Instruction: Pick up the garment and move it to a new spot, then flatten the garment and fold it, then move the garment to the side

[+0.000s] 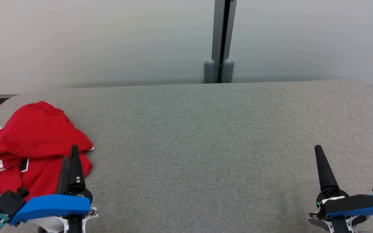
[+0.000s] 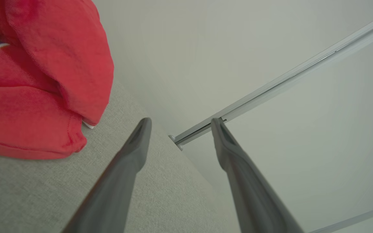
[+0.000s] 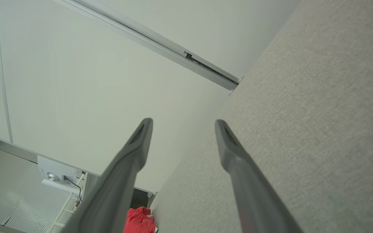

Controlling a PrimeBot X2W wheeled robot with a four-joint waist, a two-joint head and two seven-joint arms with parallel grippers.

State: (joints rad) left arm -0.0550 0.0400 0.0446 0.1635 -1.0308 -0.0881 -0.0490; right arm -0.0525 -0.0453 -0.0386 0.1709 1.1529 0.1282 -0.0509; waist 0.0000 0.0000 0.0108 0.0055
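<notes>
The red garment (image 1: 34, 142) lies crumpled in a heap at the left end of the table (image 1: 206, 136), with white trim showing. The left gripper (image 2: 180, 121) is at the table's near left edge, just beside the garment, fingers spread apart with nothing between them. The right gripper (image 3: 183, 121) is at the table's near right edge, well apart from the garment, fingers likewise spread and empty.

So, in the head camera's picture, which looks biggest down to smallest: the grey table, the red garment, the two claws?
1. grey table
2. red garment
3. left claw and right claw: they look alike, and both are nearest the camera, so I won't rank them.
</notes>
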